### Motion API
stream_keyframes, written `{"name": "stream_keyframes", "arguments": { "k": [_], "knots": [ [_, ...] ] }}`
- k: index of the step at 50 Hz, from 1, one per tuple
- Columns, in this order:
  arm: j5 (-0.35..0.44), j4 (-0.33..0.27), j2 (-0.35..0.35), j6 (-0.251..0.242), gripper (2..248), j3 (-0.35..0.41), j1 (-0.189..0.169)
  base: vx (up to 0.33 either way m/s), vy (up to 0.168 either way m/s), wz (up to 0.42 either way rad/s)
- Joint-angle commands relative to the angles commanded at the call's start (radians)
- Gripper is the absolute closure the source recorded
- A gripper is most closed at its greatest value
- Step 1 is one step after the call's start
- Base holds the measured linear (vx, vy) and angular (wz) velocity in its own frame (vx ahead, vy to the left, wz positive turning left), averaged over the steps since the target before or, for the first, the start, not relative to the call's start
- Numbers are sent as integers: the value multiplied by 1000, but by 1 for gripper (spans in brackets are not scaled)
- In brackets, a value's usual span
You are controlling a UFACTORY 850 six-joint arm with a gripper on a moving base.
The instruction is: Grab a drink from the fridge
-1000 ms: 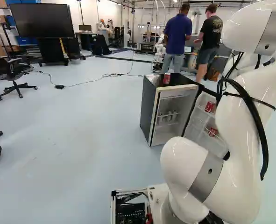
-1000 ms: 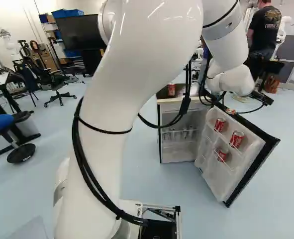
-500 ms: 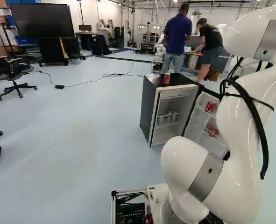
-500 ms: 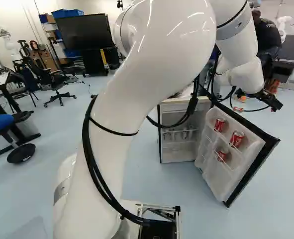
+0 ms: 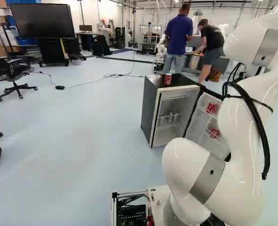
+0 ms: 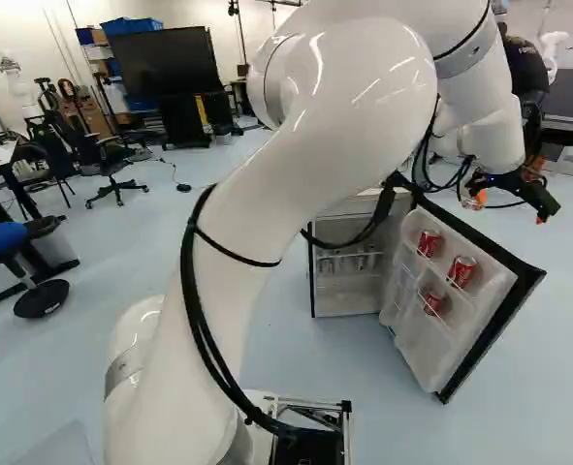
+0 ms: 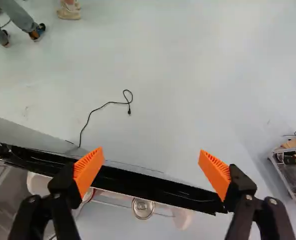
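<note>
The claw point(image 6: 508, 209) is wide apart above the fridge door point(image 6: 439, 351) on the right, which holds red cans point(image 6: 462, 271).

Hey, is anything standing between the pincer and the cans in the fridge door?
Partly, yes. The fridge door's dark edge runs under the open pincer, and the cans sit on the door's inner side. Nothing visible covers the one whose top shows whole, so shifting inward across that edge would probably clear the way.
</note>
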Motion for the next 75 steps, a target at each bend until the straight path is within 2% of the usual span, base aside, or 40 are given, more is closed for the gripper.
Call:
{"name": "stream_keyframes", "arguments": {
  "k": [26,38,54,75],
  "knots": [
    [-270,0,-155,0,3,-193,12,0,0,0],
    [-307,0,-211,0,3,-276,19,0,0,0],
    [-318,0,-222,0,3,-292,20,0,0,0],
    [-417,0,-222,0,3,-293,20,0,0,0]
  ]
}}
